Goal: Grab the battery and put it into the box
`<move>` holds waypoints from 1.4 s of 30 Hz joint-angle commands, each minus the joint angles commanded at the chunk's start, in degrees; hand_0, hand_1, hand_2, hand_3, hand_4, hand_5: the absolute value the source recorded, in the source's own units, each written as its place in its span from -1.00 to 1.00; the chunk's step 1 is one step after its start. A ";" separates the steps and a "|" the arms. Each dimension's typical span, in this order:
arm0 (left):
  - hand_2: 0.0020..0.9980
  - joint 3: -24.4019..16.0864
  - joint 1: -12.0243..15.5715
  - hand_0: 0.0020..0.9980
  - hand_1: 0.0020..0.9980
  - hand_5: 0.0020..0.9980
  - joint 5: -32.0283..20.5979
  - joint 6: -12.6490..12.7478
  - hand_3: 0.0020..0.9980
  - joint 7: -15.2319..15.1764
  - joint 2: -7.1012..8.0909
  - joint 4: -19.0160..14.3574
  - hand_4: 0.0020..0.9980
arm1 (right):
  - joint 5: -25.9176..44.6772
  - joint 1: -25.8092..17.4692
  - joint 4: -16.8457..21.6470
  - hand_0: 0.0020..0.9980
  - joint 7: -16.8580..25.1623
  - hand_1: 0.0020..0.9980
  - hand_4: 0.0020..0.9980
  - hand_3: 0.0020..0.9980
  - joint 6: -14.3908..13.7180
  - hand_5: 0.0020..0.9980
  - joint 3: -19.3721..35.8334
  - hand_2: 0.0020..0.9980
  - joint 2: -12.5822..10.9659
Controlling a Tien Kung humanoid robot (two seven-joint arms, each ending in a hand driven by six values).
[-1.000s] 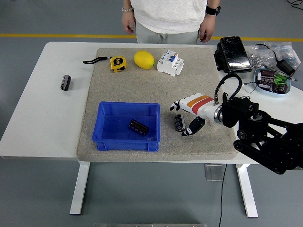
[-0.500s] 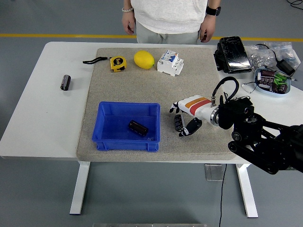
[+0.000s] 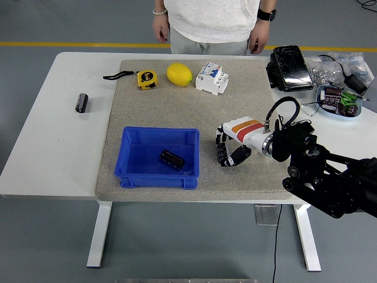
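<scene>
**Battery now pinched in the right robot hand, beside the box**

The battery (image 3: 222, 153), a dark cylinder lying on its side on the grey mat (image 3: 177, 100), sits just to the right of the blue box (image 3: 131, 154). The right robot hand (image 3: 231, 148) has closed in on it: a second ago the fingers were spread, with the thumb hanging well below and to the right of the cell; now the fingers (image 3: 220, 140) curl over its top and the thumb has swung up against its lower right side, so the hand looks shut on the battery. Whether the cell has left the mat cannot be told; it appears to rest where it lay.

By my reading the grasp is just made, and the lift and the short carry left over the box wall remain. Another dark battery (image 3: 172, 158) already lies inside the box.

Further out on the mat are a yellow tape measure (image 3: 146, 78), a lemon (image 3: 179, 74) and a white circuit breaker (image 3: 211, 78). One more cylinder (image 3: 81, 102) lies on the bare worktop (image 3: 53, 141) at far left. A person (image 3: 212, 20) stands at the far side, hands hanging free. The left robot hand is out of view.
</scene>
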 joint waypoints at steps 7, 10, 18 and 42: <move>0.65 -0.05 -0.01 0.63 0.58 0.09 0.10 -0.01 0.34 0.00 0.03 -0.01 0.38 | -0.06 0.06 0.06 -0.05 0.04 -0.02 0.80 0.06 -0.57 -0.59 0.02 0.06 -0.06; 0.65 -0.23 -0.02 0.63 0.58 0.09 0.42 -0.06 0.34 0.08 0.04 -0.02 0.38 | 0.23 0.00 0.06 -0.05 -0.08 -0.02 0.80 0.06 -0.64 -0.59 -0.01 0.06 -0.06; 0.65 -0.45 0.10 0.63 0.58 0.09 0.73 -0.09 0.34 0.17 0.05 -0.03 0.38 | 0.74 -0.05 0.15 -0.02 -0.11 -0.03 0.77 0.05 -0.70 -0.57 -0.08 0.06 -0.05; 0.65 -1.95 0.18 0.63 0.58 0.09 2.89 -0.43 0.35 0.74 0.35 -0.06 0.38 | -0.51 0.54 3.13 -0.04 -0.40 -0.03 0.72 0.06 -1.19 -0.56 1.54 0.06 -1.13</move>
